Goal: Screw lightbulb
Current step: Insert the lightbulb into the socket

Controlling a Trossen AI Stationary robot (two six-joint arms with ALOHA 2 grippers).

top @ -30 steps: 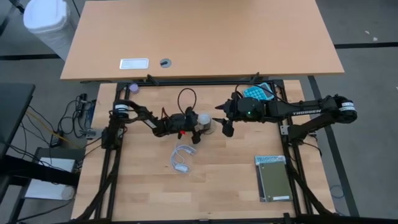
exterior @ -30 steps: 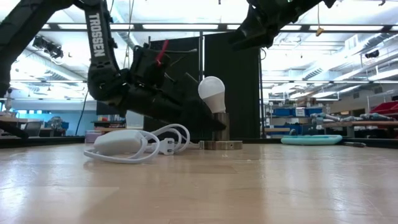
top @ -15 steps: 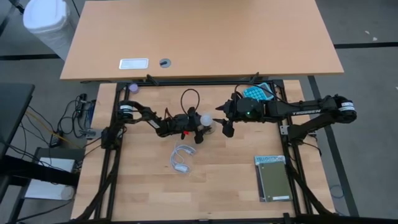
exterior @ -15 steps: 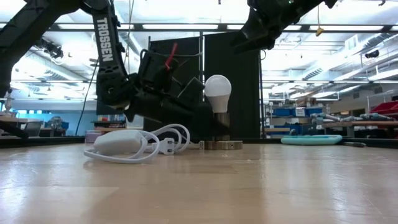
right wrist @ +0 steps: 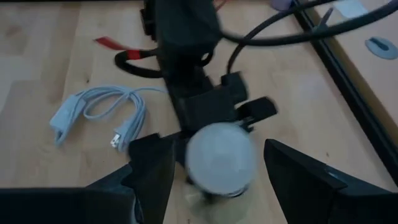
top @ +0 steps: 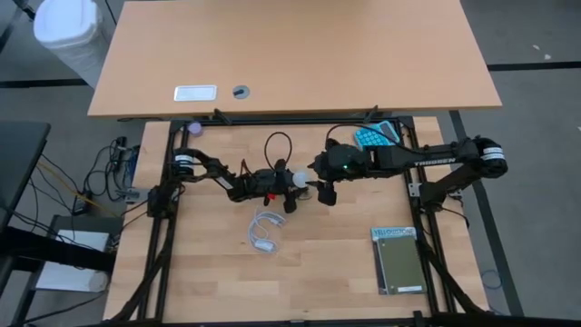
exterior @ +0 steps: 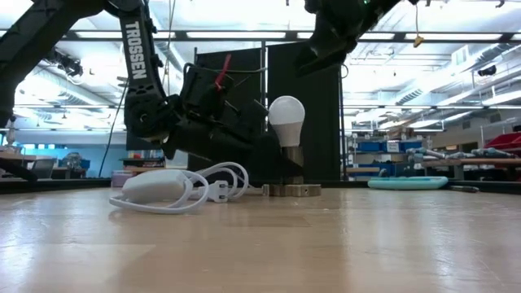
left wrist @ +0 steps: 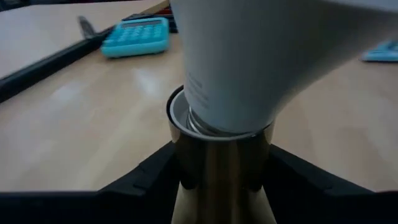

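The white lightbulb (exterior: 286, 118) stands upright with its screw base in the metal tube (left wrist: 221, 168) of the socket. The socket's round disc (exterior: 291, 190) rests on the table. My left gripper (top: 289, 189) reaches in low from the table's left and is shut on that tube. My right gripper (top: 324, 189) hangs above the bulb, open. In the right wrist view the lightbulb (right wrist: 221, 155) shows between its spread fingers (right wrist: 155, 168), apart from them. My left gripper pinches the socket's upright metal tube (left wrist: 186, 174) between its two fingers, just under the bulb's neck. The fingers come in nearly level from the table's left, one on each side of the tube. The socket stands upright on its disc on the table.
A coiled white cable (top: 264, 229) lies just in front of the socket. A teal calculator (top: 375, 135) lies at the far right and a green booklet (top: 398, 261) at the near right. A separate desk (top: 290, 54) stands beyond the far edge.
My left gripper has shut onto the socket's tube. The bulb, which leaned toward the left arm, now stands upright in the socket. My right gripper has moved toward the table's left, over the bulb, and has tipped further downward.
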